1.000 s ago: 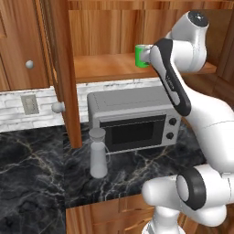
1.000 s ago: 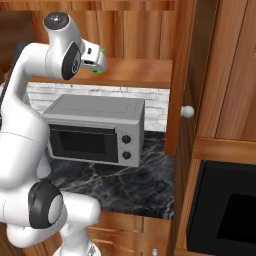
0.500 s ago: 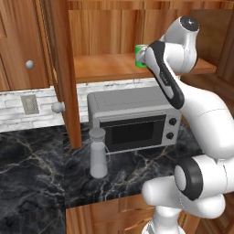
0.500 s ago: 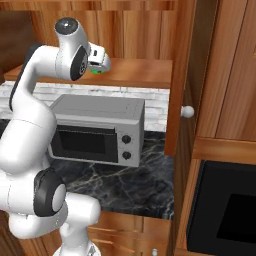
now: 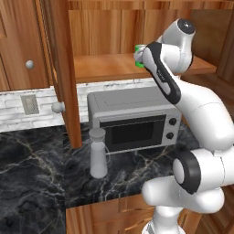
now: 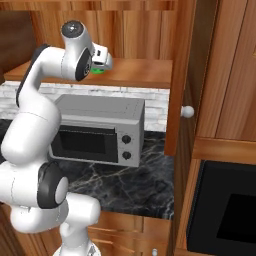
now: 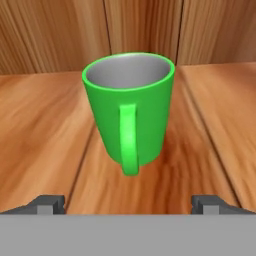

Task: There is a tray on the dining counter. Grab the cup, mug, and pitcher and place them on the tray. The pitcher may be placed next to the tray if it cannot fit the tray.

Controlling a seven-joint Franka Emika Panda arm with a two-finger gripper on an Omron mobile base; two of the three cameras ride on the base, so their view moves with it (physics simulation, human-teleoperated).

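Here, in the left base view, the pitcher (image 5: 98, 153) stands upright on the black marble surface (image 5: 32, 178) at 8 o'clock from the microwave (image 5: 135, 119). In the right base view, the hand (image 6: 103, 62) reaches onto the wooden cabinet shelf (image 6: 140, 72) above. In the hand view, the green mug (image 7: 129, 111) stands upright at 12 o'clock, handle facing the camera, between wide-spread fingers (image 7: 48, 204), untouched.

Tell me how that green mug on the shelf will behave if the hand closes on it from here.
The green mug looks rigid with smooth, glossy walls, so it may slip under a light pinch. Its handle faces the open hand, so the fingers would likely straddle the body; an off-centre squeeze could twist it. It stands upright on a flat wooden shelf and looks empty, so probably light and easily nudged.
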